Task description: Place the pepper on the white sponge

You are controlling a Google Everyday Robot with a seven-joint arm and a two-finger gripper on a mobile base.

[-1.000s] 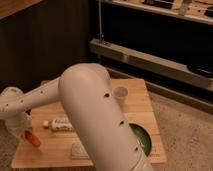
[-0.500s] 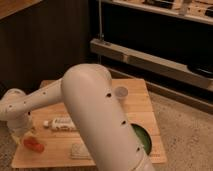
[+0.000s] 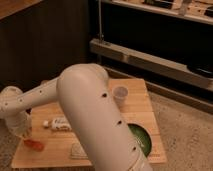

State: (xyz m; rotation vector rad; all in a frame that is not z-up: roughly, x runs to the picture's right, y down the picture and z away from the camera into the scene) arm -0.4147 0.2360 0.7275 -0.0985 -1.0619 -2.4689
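Note:
The pepper point(image 3: 35, 145), small and red-orange, lies on the wooden table point(image 3: 145, 107) near its front left corner. My gripper point(image 3: 24, 131) hangs at the end of the white arm just above and to the left of the pepper, very close to it. Whether they touch cannot be made out. The white sponge point(image 3: 79, 150) is a flat pale pad near the table's front edge, right of the pepper. Its right side is hidden behind the big arm link.
A long white labelled tube point(image 3: 60, 124) lies between the gripper and the arm. A green bowl point(image 3: 141, 139) sits at the front right and a pale cup point(image 3: 120, 94) stands behind it. A dark shelf unit point(image 3: 150, 57) runs behind the table.
The gripper has stayed over the table's left end, at about the same height beside the pepper. The pepper sits in nearly the same spot. The big arm link has shifted a little.

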